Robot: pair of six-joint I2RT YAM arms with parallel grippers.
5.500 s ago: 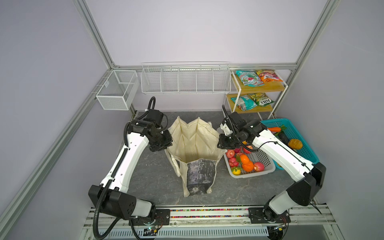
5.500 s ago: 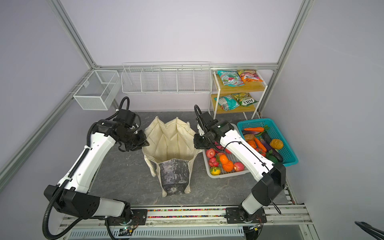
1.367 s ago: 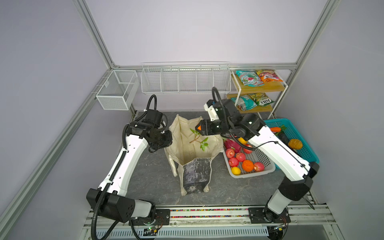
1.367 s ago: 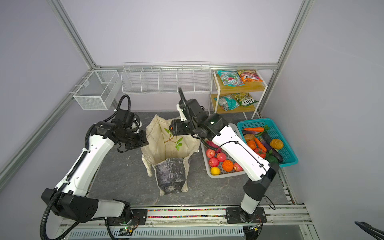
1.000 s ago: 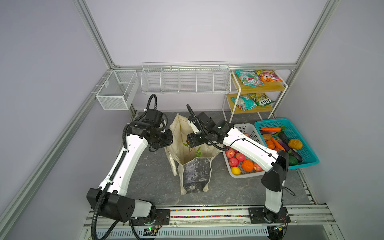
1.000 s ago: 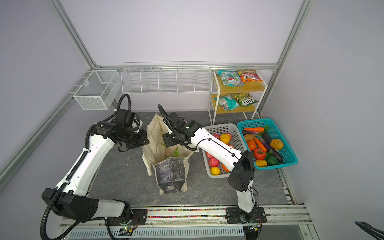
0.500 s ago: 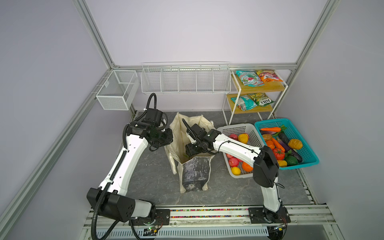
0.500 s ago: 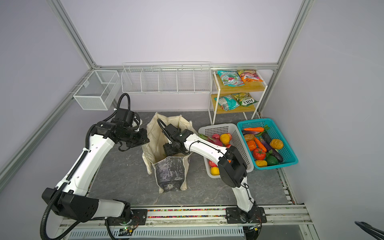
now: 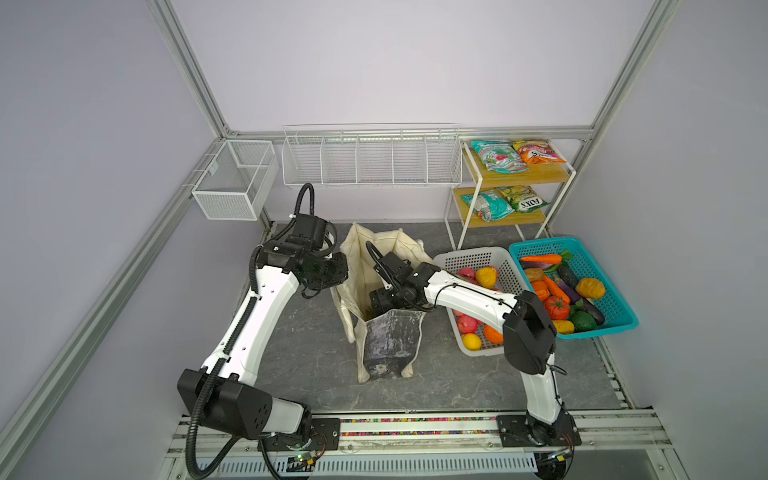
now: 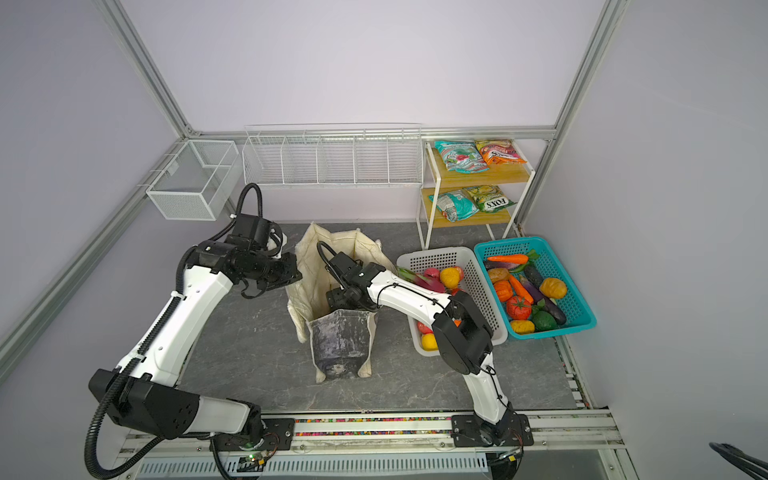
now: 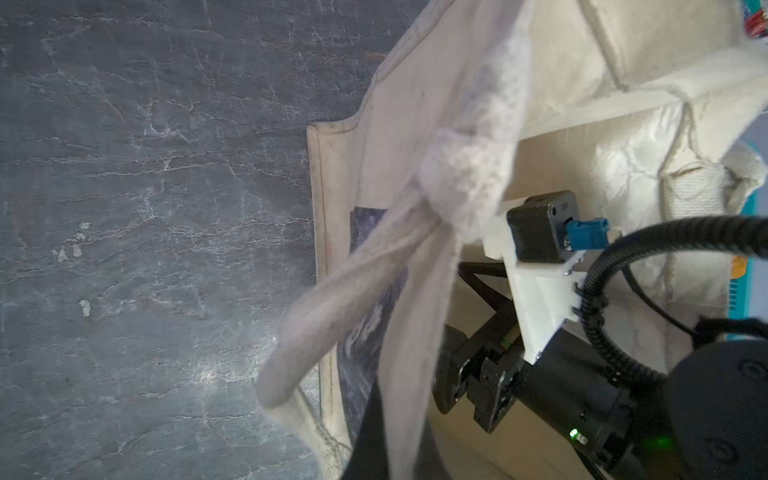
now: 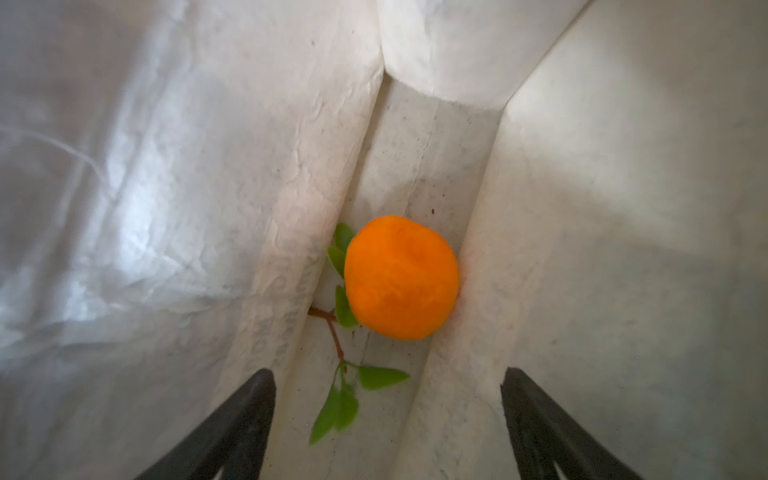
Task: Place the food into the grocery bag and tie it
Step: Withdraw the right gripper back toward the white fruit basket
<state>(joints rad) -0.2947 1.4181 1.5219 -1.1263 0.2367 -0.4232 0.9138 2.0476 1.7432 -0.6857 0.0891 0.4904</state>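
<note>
The cream grocery bag (image 9: 390,345) (image 10: 338,345) stands open mid-table, its dark panel facing front. My left gripper (image 9: 338,270) (image 10: 291,271) is shut on the bag's left rim, and the fabric (image 11: 415,166) runs down into the gripper (image 11: 399,449). My right gripper (image 9: 376,299) (image 10: 334,298) reaches down inside the bag. In the right wrist view it (image 12: 388,415) stands open and empty. Beyond its fingertips (image 12: 249,407) an orange (image 12: 401,277) with a leafy twig lies on the bag's floor.
A white perforated basket (image 9: 478,259) of fruit and a teal basket (image 9: 619,316) of vegetables sit right of the bag. Snack packets (image 9: 496,156) lie on a two-tier shelf at the back right. Wire baskets (image 9: 370,158) hang on the back wall.
My right arm swung from the white basket over the bag and down into it with the orange. Its jaws opened and the orange now lies loose on the bag's floor. The left arm turned a little and shut its gripper on the bag's rim.
</note>
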